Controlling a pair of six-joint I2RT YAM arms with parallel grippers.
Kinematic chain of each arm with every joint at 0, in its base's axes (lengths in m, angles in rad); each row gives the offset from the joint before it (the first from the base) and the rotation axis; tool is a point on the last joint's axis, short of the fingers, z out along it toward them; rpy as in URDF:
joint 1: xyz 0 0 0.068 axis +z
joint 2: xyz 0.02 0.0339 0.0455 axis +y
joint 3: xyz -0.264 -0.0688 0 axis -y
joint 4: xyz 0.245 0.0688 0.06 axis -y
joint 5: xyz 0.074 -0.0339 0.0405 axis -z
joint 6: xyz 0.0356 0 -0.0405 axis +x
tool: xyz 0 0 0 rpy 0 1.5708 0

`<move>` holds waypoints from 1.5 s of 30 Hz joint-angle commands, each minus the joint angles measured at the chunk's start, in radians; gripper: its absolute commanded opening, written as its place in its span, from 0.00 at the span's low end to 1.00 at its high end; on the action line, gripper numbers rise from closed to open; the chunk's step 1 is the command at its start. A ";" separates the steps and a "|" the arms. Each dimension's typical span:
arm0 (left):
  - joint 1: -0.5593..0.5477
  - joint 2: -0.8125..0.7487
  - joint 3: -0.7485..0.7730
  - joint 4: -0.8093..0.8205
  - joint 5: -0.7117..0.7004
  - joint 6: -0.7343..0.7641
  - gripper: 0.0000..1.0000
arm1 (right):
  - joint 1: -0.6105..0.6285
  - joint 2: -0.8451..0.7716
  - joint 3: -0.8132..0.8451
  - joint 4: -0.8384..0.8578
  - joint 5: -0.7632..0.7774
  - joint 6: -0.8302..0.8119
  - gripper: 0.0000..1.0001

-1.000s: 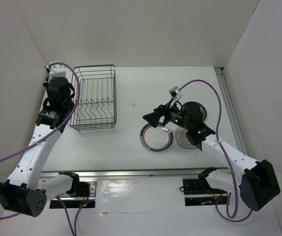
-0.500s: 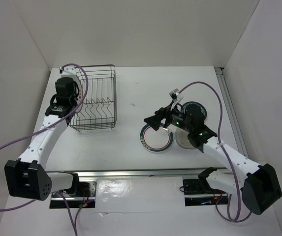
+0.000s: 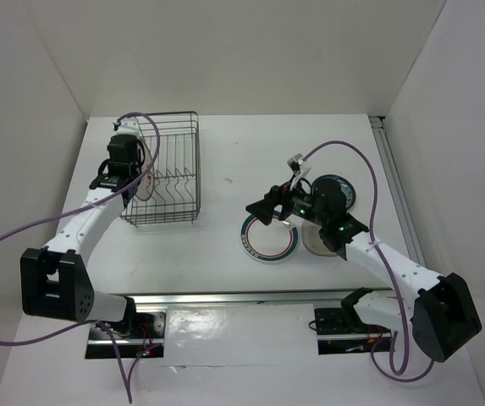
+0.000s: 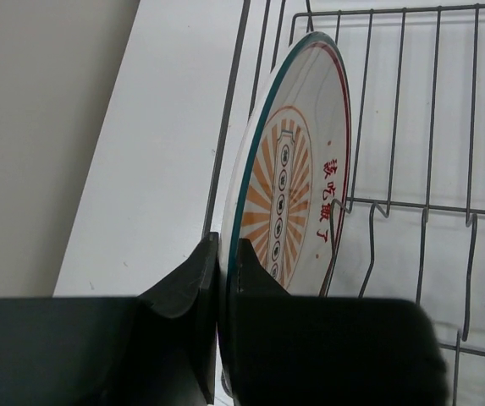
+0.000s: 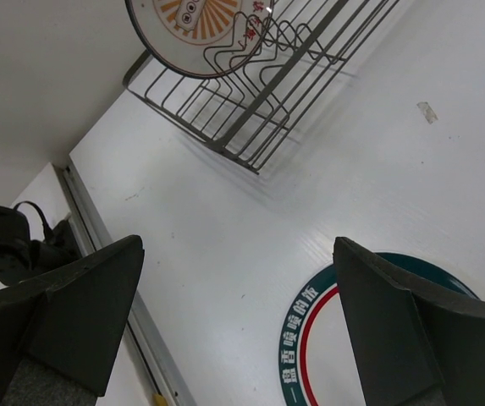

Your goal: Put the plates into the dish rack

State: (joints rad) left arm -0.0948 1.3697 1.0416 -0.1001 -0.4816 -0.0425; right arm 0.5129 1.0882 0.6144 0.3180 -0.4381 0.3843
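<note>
The white plate with the orange-red centre (image 4: 297, 194) stands on edge at the left end of the dish rack (image 3: 170, 169), and my left gripper (image 4: 225, 249) is shut on its upper rim. The same plate (image 5: 195, 30) shows over the rack's wires (image 5: 276, 93) in the right wrist view. My right gripper (image 3: 263, 207) hangs open, with nothing between its fingers, above the left rim of the plate with the green-red ring (image 3: 269, 238), which lies flat on the table. The dark teal plate (image 3: 337, 192) and the beige plate (image 3: 316, 241) lie partly under the right arm.
The rack's upright divider prongs (image 4: 377, 211) stand just right of the held plate. White walls close in the table on the left, back and right. A metal rail (image 3: 225, 298) runs along the near edge.
My left arm has swung forward and right, carrying the orange-centred plate from beside the rack to its left end. The right arm has barely moved.
</note>
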 commanded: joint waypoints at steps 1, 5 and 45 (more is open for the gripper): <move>0.004 0.009 0.032 0.048 -0.012 -0.057 0.17 | 0.009 0.012 -0.004 0.061 -0.010 -0.001 1.00; 0.004 0.034 0.064 -0.001 -0.023 -0.077 0.42 | 0.009 0.021 -0.004 0.061 0.036 0.008 1.00; -0.028 -0.316 0.153 -0.108 0.528 -0.246 1.00 | 0.219 -0.464 -0.435 -0.508 0.720 0.722 0.95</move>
State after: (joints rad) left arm -0.1211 1.0809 1.1950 -0.2588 0.0158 -0.2695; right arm 0.7162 0.6060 0.1947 -0.3256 0.2546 1.0672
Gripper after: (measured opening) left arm 1.000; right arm 0.955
